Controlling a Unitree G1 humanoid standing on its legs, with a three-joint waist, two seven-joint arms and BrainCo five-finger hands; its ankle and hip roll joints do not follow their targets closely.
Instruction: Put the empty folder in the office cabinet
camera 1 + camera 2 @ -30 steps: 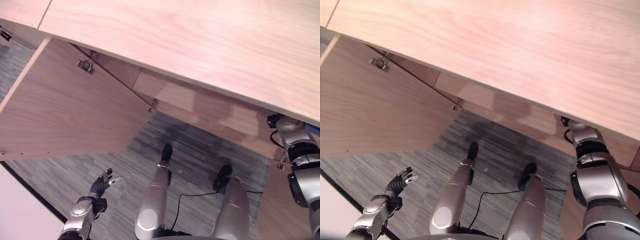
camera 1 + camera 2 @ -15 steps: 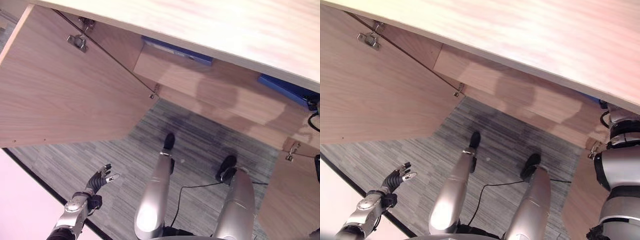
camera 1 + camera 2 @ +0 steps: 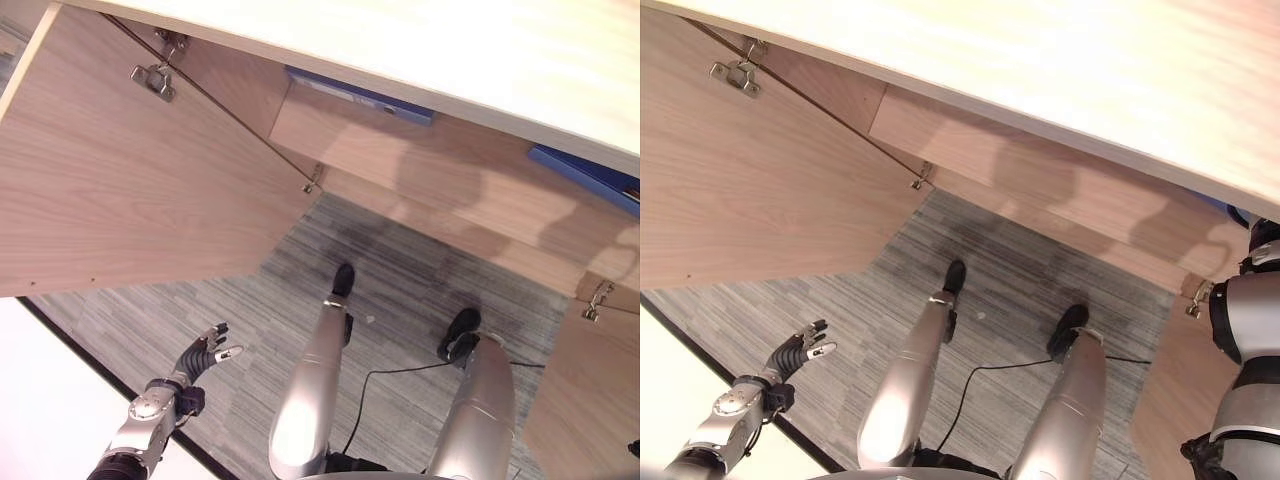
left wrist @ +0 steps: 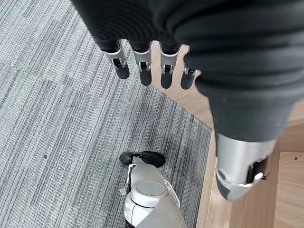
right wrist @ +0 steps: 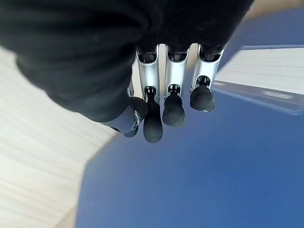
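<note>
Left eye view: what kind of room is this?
Probably an office: a light wood cabinet with its door open, blue folders on a shelf inside, and grey striped carpet on the floor.

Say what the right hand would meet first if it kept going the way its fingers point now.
Most likely the blue folder: in the wrist view the right hand has curled fingers aimed at its flat blue face inside the cabinet. How close it is cannot be judged.

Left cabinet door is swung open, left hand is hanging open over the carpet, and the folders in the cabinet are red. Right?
Not quite: the folders in the cabinet are blue, as the left eye view shows. The rest holds: the cabinet door is swung open and the left hand hangs open over the carpet.
</note>
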